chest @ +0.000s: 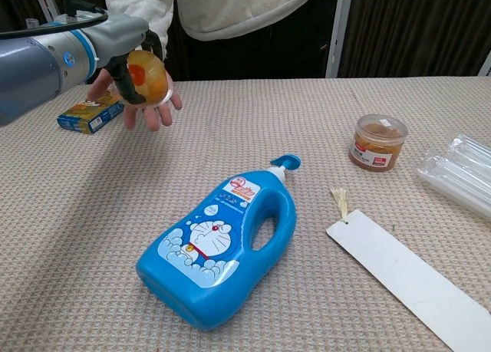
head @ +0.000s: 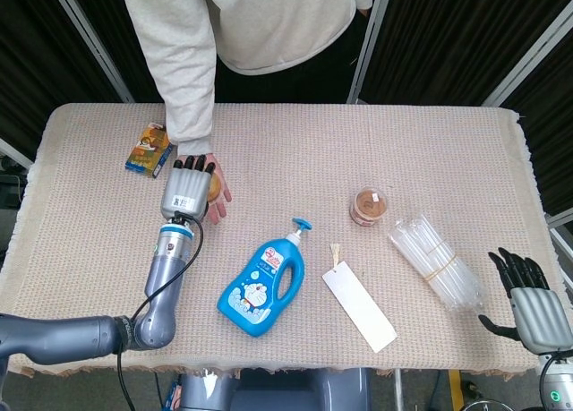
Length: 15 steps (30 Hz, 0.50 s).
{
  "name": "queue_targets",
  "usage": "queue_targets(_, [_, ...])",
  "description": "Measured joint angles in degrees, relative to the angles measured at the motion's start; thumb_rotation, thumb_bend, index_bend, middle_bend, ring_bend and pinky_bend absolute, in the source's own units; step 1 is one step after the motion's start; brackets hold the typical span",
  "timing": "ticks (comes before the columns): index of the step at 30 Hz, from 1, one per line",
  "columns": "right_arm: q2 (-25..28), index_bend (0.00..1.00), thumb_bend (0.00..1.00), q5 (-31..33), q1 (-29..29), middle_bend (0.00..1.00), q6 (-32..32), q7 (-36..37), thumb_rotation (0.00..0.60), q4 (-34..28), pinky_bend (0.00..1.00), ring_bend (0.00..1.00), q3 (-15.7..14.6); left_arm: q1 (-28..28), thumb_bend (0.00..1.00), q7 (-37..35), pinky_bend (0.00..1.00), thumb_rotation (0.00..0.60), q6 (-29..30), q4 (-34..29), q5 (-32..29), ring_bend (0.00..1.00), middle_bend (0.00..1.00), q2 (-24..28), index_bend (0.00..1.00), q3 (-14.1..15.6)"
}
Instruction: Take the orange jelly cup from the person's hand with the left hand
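Near the table's far left corner, the left hand (head: 186, 192) reaches around the orange jelly cup (chest: 143, 77) from the side on the person's hand (chest: 146, 106); whether it grips, I cannot tell.

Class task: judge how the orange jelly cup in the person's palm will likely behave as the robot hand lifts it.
The orange jelly cup looks small, so probably light. Its glossy clear shell may be slippery and could dent under a hard squeeze. It looks rounded, so if the left robot hand loses it, it might roll off the person's palm.
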Motion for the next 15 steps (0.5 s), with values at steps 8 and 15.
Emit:
queue_targets(8, [0.06, 0.05, 0.1, 0.27, -0.08, 0.0, -0.02, -0.03, 0.6, -0.06, 0.0, 0.0, 0.07, 0.53, 0.54, -6.08, 0.51, 0.6, 2.17, 1.61, 10.98, 0.5, 0.54, -0.5, 0.79, 2.74])
queue_targets(15, [0.06, 0.05, 0.1, 0.32, -0.1, 0.0, -0.04, -0.15, 0.6, -0.04, 0.0, 0.0, 0.09, 3.27, 0.54, -10.95, 0.51, 0.6, 4.56, -4.36, 19.22, 0.5, 0.54, 3.13, 0.8, 5.79])
